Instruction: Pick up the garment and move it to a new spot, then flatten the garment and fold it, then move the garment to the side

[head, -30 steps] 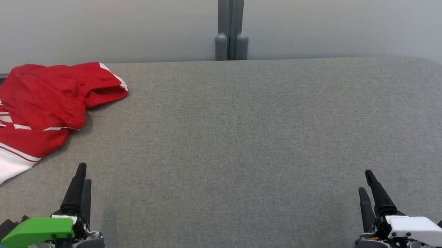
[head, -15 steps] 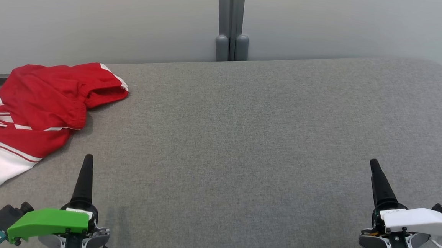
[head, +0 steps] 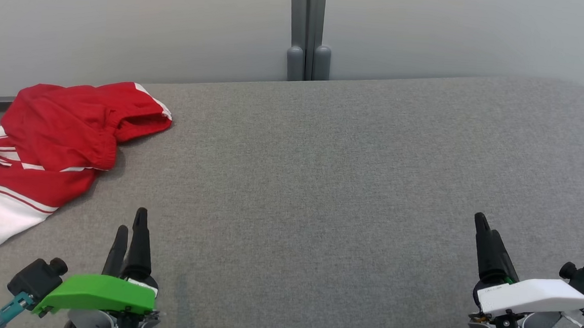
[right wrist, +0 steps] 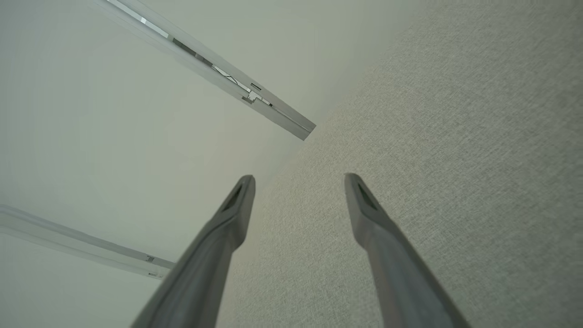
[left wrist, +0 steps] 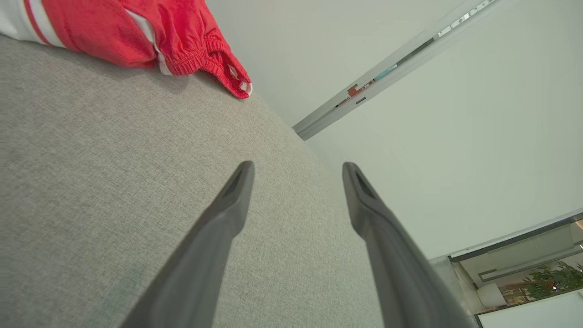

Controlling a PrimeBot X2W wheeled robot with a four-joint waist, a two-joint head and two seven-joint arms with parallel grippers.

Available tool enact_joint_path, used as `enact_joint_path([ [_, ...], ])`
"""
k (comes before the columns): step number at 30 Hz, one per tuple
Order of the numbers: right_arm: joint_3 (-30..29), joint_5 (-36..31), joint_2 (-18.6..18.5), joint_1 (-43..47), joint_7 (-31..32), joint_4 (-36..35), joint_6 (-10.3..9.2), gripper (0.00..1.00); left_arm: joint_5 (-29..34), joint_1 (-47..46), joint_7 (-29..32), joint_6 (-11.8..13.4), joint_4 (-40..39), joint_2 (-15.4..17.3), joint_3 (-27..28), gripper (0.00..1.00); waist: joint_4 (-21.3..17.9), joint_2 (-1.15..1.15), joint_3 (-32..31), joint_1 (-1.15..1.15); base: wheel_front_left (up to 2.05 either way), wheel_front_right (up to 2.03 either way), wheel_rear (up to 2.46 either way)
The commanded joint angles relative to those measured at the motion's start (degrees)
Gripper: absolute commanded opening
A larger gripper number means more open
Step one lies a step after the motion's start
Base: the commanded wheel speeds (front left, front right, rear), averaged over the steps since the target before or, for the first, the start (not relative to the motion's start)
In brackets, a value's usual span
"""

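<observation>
A crumpled red garment (head: 55, 139) with white stripes and a white panel lies at the far left of the grey table (head: 321, 186); its elastic waistband (left wrist: 200, 59) reaches into the top left of the left wrist view. My left gripper (head: 131, 222) hovers at the lower left, below and to the right of the garment, open and holding nothing. Its two dark fingers (left wrist: 227, 205) stand apart over bare cloth. At the lower right my right gripper (head: 482, 224) is open too, far from the garment, with its fingers (right wrist: 369, 209) spread over the table.
A pale wall runs behind the table, with a grey vertical post (head: 308, 33) at the middle back. The table's back right corner is rounded. Wide bare grey surface spreads between the two grippers and to the garment's right.
Both wrists have rolled. The left gripper has shifted a little right, and its two fingers now show apart. The right gripper has drifted slightly left. The garment lies as before.
</observation>
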Motion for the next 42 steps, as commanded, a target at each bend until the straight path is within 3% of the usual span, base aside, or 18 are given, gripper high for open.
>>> enact_joint_path([
  [1, 0.4, -2.8, -0.3, 0.1, -0.7, -1.1, 0.01, 1.0, 2.6, 0.2, -0.6, 0.5, -1.1, 0.4, -0.4, 1.0, 0.1, 0.0, 0.0, 0.0, 0.0, 0.0, 0.0],
  [20, 2.2, -18.7, -0.4, 1.0, -4.2, -0.2, 0.02, 1.0, 19.1, 1.6, -4.1, 3.9, -2.1, 0.5, -3.9, 1.0, 0.9, 0.0, -0.4, 0.0, 0.0, 0.0, 0.0],
  [42, 3.4, -34.0, -0.5, 1.6, -7.4, -0.5, 0.03, 1.0, 30.5, 2.5, -7.4, 6.5, -0.3, 0.6, -6.4, 1.0, 0.9, 0.0, -0.5, 0.0, 0.0, 0.0, 0.0],
])
